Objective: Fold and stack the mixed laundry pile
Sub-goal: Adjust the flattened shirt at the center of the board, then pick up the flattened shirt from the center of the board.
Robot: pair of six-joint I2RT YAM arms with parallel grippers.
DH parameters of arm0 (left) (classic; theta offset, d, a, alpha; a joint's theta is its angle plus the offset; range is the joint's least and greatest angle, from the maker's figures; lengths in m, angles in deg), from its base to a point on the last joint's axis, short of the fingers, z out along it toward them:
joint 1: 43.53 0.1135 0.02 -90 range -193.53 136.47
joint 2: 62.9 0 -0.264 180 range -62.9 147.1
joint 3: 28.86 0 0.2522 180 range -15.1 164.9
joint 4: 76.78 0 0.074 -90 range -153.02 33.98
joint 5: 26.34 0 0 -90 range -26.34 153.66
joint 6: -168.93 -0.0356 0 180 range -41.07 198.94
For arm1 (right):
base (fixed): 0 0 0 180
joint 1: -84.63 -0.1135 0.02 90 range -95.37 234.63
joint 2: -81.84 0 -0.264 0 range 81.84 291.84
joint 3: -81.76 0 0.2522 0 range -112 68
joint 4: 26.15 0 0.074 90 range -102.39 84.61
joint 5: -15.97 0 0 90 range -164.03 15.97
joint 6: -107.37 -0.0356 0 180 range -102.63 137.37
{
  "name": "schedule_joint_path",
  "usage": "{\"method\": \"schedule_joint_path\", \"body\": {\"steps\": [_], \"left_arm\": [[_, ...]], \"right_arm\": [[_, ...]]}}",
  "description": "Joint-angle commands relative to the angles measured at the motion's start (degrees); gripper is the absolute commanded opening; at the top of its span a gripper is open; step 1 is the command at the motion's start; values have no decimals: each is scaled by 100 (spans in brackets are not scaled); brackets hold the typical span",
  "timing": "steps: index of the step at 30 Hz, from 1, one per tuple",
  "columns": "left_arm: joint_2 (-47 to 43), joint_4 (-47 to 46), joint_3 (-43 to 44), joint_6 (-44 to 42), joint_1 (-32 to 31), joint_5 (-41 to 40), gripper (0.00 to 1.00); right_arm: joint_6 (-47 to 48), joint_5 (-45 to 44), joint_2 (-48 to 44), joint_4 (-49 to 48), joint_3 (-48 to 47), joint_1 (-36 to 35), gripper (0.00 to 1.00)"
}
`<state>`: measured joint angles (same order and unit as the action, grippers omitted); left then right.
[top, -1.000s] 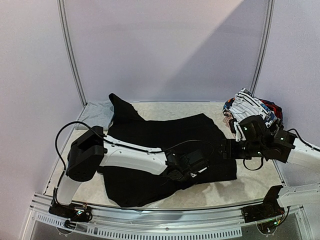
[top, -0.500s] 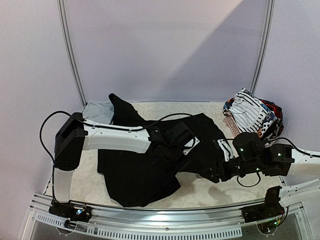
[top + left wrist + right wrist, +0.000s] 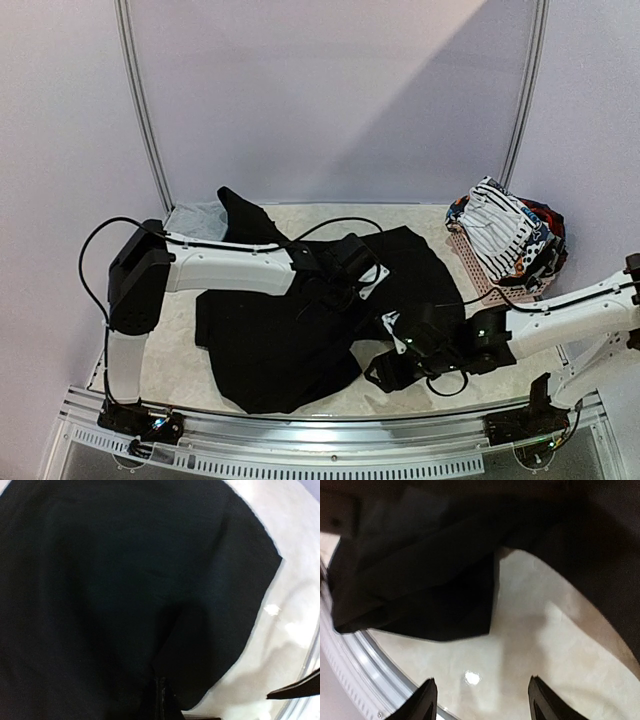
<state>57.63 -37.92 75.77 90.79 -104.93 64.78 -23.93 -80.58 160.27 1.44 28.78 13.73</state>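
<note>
I am folding the large black garment (image 3: 270,345), which lies spread across the middle of the counter (image 3: 330,214) and reaches toward its near edge. My left gripper (image 3: 161,702) is closed. The cloth creases up into its tips, so I judge it pinched on the garment near its centre. My right gripper (image 3: 483,702) hovers low over bare counter by the near edge, fingers apart with nothing between them and a loose black corner just ahead. The white black-striped piece (image 3: 505,228) tops the heap in the pink basket (image 3: 468,262) at the far right corner. A grey piece (image 3: 195,222) lies at the far left. Next, my right gripper must reach that black corner and close on it, so both ends can travel together.
</note>
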Motion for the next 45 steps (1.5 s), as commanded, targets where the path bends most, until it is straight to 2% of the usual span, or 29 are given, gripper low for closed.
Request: {"method": "schedule_joint_path", "body": {"steps": [1, 10, 18, 20, 23, 30, 32, 38, 45], "left_arm": [[-6, -112, -173, 102, 165, 223, 0], [-8, -224, -321, 196, 339, 633, 0], [34, -302, -412, 264, 460, 862, 0], [48, -318, -419, 273, 464, 886, 0], [45, -331, -430, 282, 465, 889, 0], [82, -388, -397, 320, 471, 1004, 0], [105, -405, -387, 343, 464, 1041, 0], [84, -384, -395, 448, 396, 941, 0], [85, -129, -230, 491, 38, 524, 0]], "right_arm": [[-5, -575, 696, -307, -422, -56, 62], [163, -783, 1804, -680, -871, -53, 58], [141, -842, 2267, -1067, -915, -51, 55], [140, -792, 2349, -1093, -956, -55, 49], [131, -725, 2453, -1011, -1015, -62, 36], [240, -262, 2283, -1045, -1005, -144, 6], [259, -165, 2171, -1014, -971, -168, 0], [372, 97, 1506, -188, -1191, -458, 0], [728, 92, 751, 956, -1940, -1282, 0]]}}
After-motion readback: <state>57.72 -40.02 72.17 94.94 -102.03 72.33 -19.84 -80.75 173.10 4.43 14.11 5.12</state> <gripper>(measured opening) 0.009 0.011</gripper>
